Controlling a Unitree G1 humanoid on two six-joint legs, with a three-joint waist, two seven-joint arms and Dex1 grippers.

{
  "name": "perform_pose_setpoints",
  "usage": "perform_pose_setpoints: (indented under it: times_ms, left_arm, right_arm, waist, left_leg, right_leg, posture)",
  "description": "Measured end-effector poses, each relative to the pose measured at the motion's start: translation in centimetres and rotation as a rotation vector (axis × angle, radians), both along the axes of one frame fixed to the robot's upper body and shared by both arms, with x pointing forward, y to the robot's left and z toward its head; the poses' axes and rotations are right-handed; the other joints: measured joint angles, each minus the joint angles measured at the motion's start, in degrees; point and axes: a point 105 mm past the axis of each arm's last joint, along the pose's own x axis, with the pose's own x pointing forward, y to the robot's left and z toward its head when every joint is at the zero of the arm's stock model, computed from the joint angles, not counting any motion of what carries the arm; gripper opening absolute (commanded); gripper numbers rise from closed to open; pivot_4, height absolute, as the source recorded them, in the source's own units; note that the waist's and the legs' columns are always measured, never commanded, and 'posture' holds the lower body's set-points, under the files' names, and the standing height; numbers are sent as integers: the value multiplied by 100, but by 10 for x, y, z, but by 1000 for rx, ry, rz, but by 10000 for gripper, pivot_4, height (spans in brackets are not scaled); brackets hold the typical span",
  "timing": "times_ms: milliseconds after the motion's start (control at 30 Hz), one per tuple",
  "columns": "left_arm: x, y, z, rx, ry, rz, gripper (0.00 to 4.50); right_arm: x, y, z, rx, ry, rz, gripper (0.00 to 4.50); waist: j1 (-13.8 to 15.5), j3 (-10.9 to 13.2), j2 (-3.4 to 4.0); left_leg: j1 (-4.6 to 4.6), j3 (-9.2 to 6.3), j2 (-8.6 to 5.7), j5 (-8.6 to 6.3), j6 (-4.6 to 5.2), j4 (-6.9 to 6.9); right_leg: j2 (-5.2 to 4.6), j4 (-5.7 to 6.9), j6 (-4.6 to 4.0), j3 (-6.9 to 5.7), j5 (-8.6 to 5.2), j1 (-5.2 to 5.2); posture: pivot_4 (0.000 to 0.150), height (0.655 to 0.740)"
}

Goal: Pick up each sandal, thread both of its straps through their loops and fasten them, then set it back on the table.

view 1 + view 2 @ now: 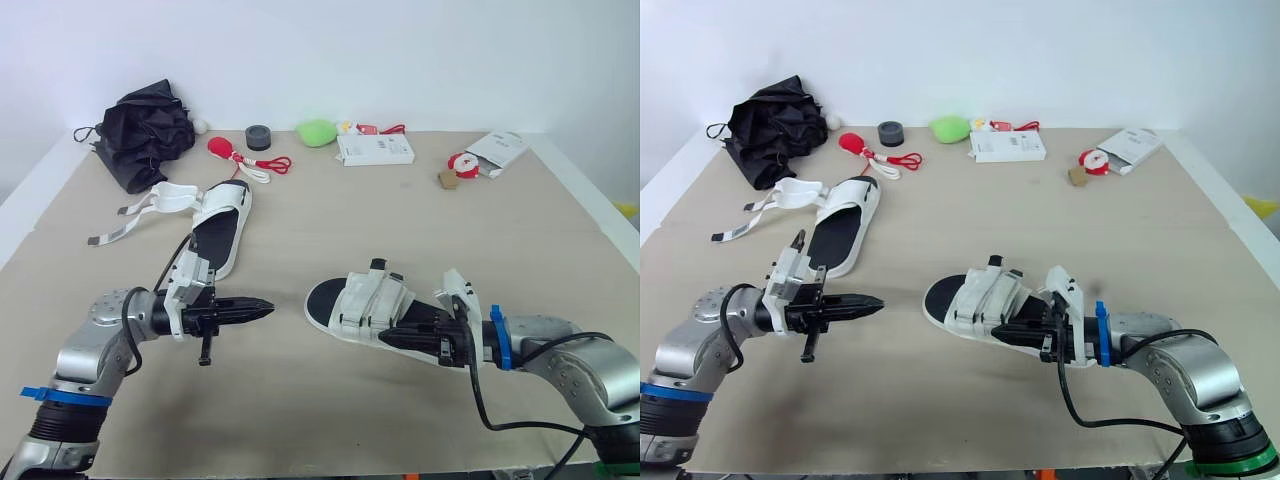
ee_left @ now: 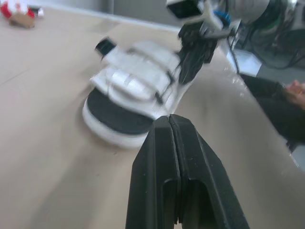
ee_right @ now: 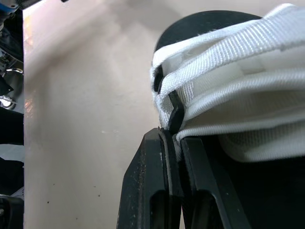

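On the tan table (image 1: 330,245), in the left eye view, the near sandal (image 1: 365,308), white webbing straps over a black foam footbed, lies flat. Its long axis runs across the robot, toe toward the left arm and heel toward the right. Its 2 straps are folded over the footbed, and I judge them fastened. The left gripper (image 1: 268,307) hovers just off that toe, apart from it, its 2 black fingers pressed together and pointing along the axis. The right gripper (image 1: 388,336) comes in from the heel end, reaching over the footbed to the rear strap. Beyond the near sandal's toe, on the left arm's side, the far sandal (image 1: 222,228), of the same white and black make, lies with its long axis running away from the robot. Its loose straps (image 1: 150,205) are splayed outward, unthreaded.

In the left wrist view, the closed fingers hold nothing, and the near sandal sits straight ahead, toe first.

In the right wrist view, the fingers (image 3: 152,191) are almost together at the edge of the rear strap's webbing. They seem to pinch a thin fold of it.

The next job is the far sandal. It lies off to the side of the left fingers' line, and the left arm is clearly the nearer one.
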Motion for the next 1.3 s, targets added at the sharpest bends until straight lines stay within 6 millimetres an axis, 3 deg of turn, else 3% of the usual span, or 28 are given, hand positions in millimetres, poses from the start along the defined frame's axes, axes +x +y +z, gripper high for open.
perform_pose_setpoints:
  times_ms: [67,167,267,367,467,633,767,967,1100,1200,1300]
  left_arm:
    - [5,-5,7,-26,-26,7,0]
    - [9,-9,14,-40,-63,19,0]
    - [14,-12,13,-58,-85,56,0]
    - [23,-15,8,-68,-74,115,0]
    - [29,-21,9,-89,-72,142,0]
    - [31,-35,13,-125,-72,138,0]
    - [32,-39,12,-131,-63,136,0]
    - [36,-39,14,-139,-61,174,0]
    - [37,-40,16,-168,-30,202,0]
    - [42,-35,18,-176,-15,248,0]
    - [52,-29,20,-184,10,332,0]
  right_arm:
    - [13,-2,1,22,-33,-71,592]
    - [38,-23,7,22,-84,-240,592]
    - [81,-79,27,-3,-184,-594,592]
    - [104,-139,57,-49,-286,-928,592]
    - [112,-151,61,-55,-291,-1018,592]
    - [129,-143,32,-81,-211,-1042,22100]
    - [139,-140,33,-79,-205,-1043,42100]
    - [133,-171,50,-56,-235,-1104,42100]
    - [110,-192,74,-43,-270,-1082,42100]
    - [88,-182,84,-36,-284,-970,42100]
    - [63,-155,73,-20,-230,-801,42100]
  waist:
    - [1,0,0]
    - [1,1,1]
    - [8,12,18]
    - [8,12,19]
    - [-32,12,18]
    - [-72,12,20]
    - [-73,12,21]
    - [-20,12,21]
    - [4,13,22]
    - [-22,12,21]
    - [-36,13,21]
  left_leg:
    - [-1,1,0,12,0,0]
    - [-1,6,-1,25,3,0]
    - [-8,15,-11,37,14,1]
    - [-11,17,-12,38,13,-8]
    - [-10,22,-6,34,8,-18]
    - [-13,55,-1,36,6,-23]
    - [-13,65,-2,35,7,-16]
    - [-16,71,-9,33,17,-13]
    - [-24,60,-9,30,19,-14]
    - [-20,60,-3,29,17,-16]
    - [-13,61,1,31,14,-14]
  right_leg:
    - [0,0,8,-1,7,-1]
    - [0,0,16,2,18,-1]
    - [-5,0,5,15,44,-11]
    - [1,1,0,22,40,-18]
    - [14,4,-6,35,36,-25]
    - [21,16,-4,65,37,-49]
    - [19,15,6,73,43,-49]
    - [12,14,13,78,47,-49]
    - [9,11,14,68,43,-51]
    - [15,10,13,71,42,-50]
    - [18,12,17,72,43,-47]
  posture:
    - [1500,7400]
    - [1500,7400]
    - [1500,7400]
    - [1500,7400]
    - [1500,7400]
    - [1500,7400]
    - [1500,7400]
    - [1500,7400]
    - [1500,7400]
    - [1500,7400]
    - [1500,7400]
